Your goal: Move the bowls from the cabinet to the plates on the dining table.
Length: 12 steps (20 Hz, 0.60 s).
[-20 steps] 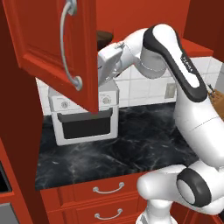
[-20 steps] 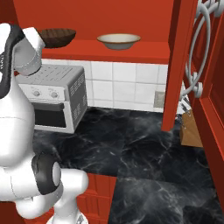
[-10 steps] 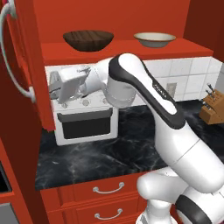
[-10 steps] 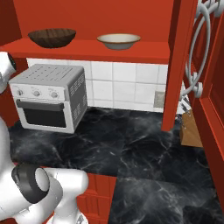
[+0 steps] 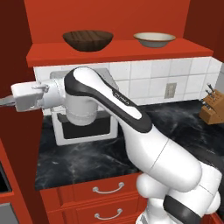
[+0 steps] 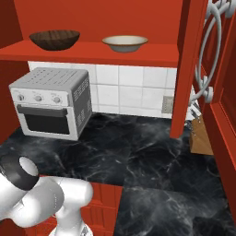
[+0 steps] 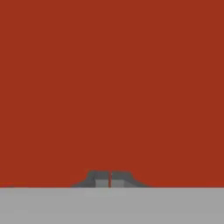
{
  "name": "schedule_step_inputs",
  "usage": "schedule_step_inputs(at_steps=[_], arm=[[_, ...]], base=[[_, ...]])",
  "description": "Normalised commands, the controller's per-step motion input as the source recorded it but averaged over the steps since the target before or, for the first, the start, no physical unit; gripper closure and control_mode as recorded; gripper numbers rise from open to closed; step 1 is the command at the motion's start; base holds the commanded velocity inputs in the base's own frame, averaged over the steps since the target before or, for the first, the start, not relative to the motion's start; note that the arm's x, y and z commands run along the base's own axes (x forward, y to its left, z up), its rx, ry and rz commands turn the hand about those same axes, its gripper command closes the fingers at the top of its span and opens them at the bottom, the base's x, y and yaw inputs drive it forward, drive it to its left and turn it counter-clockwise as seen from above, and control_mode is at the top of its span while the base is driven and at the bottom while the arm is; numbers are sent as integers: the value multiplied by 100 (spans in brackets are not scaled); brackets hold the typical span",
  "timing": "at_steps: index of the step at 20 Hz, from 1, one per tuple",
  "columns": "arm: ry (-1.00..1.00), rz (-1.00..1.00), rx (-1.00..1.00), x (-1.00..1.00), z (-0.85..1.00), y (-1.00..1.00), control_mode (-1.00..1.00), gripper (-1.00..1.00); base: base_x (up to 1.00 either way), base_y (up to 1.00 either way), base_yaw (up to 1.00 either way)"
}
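Black marble counter (image 6: 152, 161), red cabinet (image 5: 118, 50).

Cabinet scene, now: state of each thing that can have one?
Cabinet: open, shelf exposed.
Right cabinet door: swung wide open.
Wooden bowl: upright on the shelf, untouched.
Cream bowl: upright on the shelf, apart from the wooden one.
Toaster oven: door shut.
Pincer: shut, holding nothing, facing a red surface.

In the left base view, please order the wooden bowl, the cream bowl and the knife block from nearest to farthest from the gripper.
The gripper is at the far left.
1. Wooden bowl, shelf, left.
2. Cream bowl, shelf, right.
3. Knife block, counter, far right.
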Motion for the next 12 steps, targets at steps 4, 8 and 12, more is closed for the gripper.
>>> schedule_step_inputs(at_steps=[4,8,12], arm=[[-23,-17,7,-5,30,70,-100,-100],[-3,-34,9,7,28,-12,-100,-100],[7,-29,9,0,31,-70,-100,-100]], base=[[0,0,0],[0,0,0],[0,0,0]])
